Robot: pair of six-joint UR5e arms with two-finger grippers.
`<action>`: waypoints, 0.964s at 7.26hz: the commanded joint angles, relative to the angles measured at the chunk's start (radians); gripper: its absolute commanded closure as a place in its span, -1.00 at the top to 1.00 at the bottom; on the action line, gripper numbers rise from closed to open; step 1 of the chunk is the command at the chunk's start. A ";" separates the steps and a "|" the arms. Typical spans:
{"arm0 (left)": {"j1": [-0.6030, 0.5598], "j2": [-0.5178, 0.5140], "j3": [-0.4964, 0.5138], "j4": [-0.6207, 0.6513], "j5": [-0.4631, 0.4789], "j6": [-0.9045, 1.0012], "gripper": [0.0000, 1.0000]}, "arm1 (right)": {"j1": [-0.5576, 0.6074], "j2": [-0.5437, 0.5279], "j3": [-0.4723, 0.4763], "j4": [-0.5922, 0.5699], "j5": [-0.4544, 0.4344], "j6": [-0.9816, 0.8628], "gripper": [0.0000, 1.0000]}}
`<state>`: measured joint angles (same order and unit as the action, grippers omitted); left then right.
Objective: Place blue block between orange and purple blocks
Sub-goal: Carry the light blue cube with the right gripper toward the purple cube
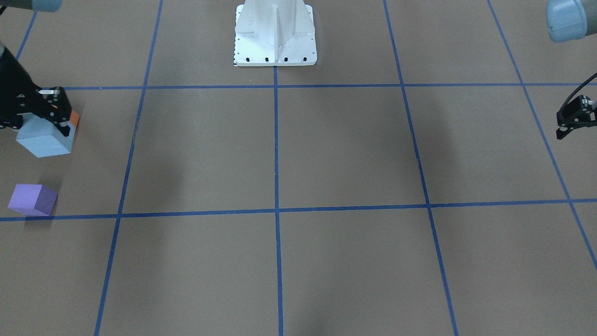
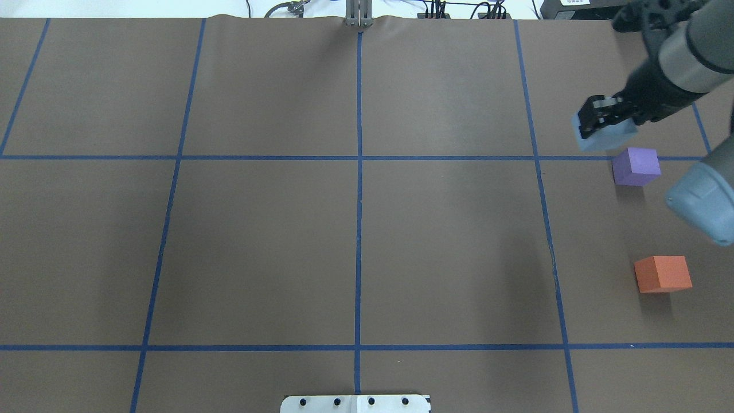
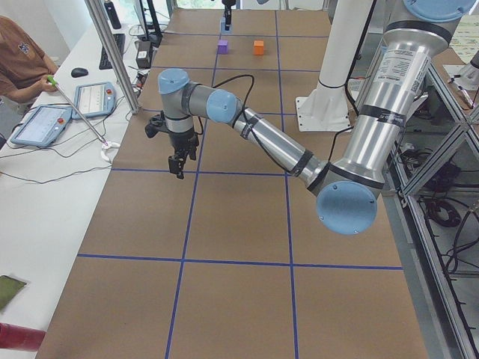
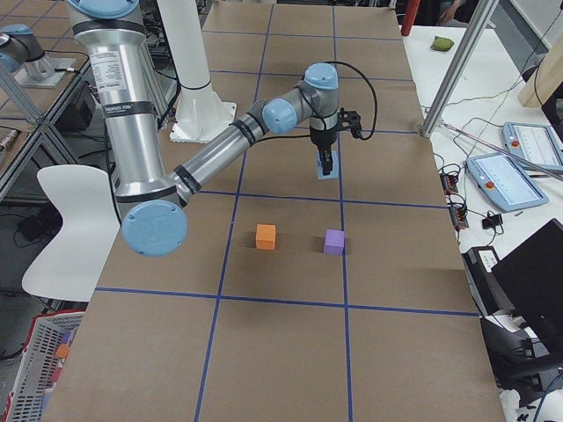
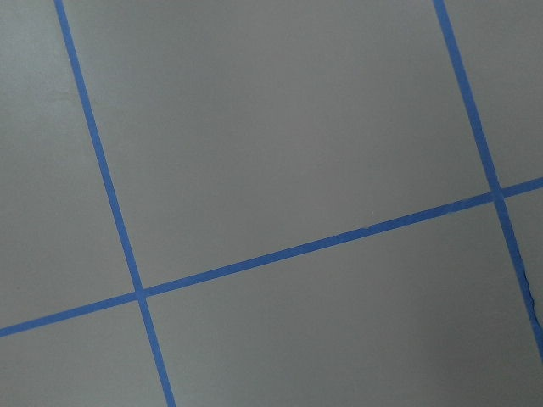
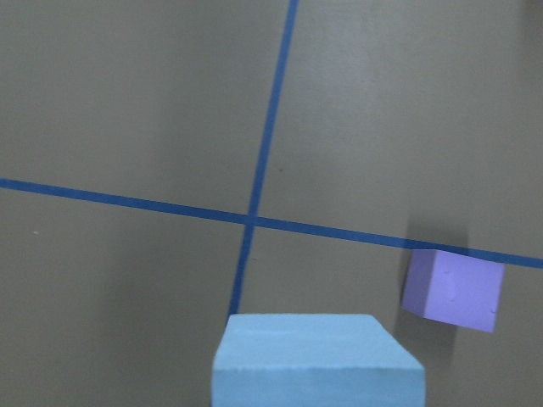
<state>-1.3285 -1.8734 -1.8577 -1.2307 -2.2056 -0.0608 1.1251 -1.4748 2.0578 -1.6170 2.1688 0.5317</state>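
The blue block (image 2: 609, 136) is clamped between the closed jaws of the right gripper (image 2: 599, 121). From its size in the front-facing view it is judged to be held clear of the table (image 2: 355, 246). It is kept just beside the purple block (image 2: 635, 166), on the side toward the middle of the table, so it is not yet between the two. The orange block is seen well apart from the purple block on another side, and bare table is left between them.

The carry is judged to be the step in hand. For the next move, the blue block is to be taken straight to the gap beside the purple block without touching it. It is then to be lowered into the gap on the purple block's orange-facing side, and only there are the jaws to be opened.

The left gripper (image 1: 571, 122) is seen far from the purple block, at the table's other end. It is open.

Counted: one blue block, one purple block, one orange block, two grippers.
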 commanded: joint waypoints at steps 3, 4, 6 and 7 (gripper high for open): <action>0.002 0.002 0.009 -0.012 -0.002 -0.002 1.00 | 0.039 -0.139 -0.235 0.364 0.078 -0.016 -1.00; 0.000 0.002 0.011 -0.012 -0.002 -0.002 1.00 | 0.030 -0.144 -0.249 0.358 0.081 -0.007 -1.00; 0.002 0.002 0.015 -0.012 -0.002 -0.002 1.00 | -0.051 -0.168 -0.258 0.356 0.072 0.045 -1.00; 0.002 0.002 0.015 -0.012 -0.002 -0.002 1.00 | -0.077 -0.168 -0.272 0.356 0.065 0.047 -1.00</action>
<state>-1.3271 -1.8714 -1.8436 -1.2425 -2.2074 -0.0629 1.0876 -1.6378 1.7999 -1.2609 2.2423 0.5646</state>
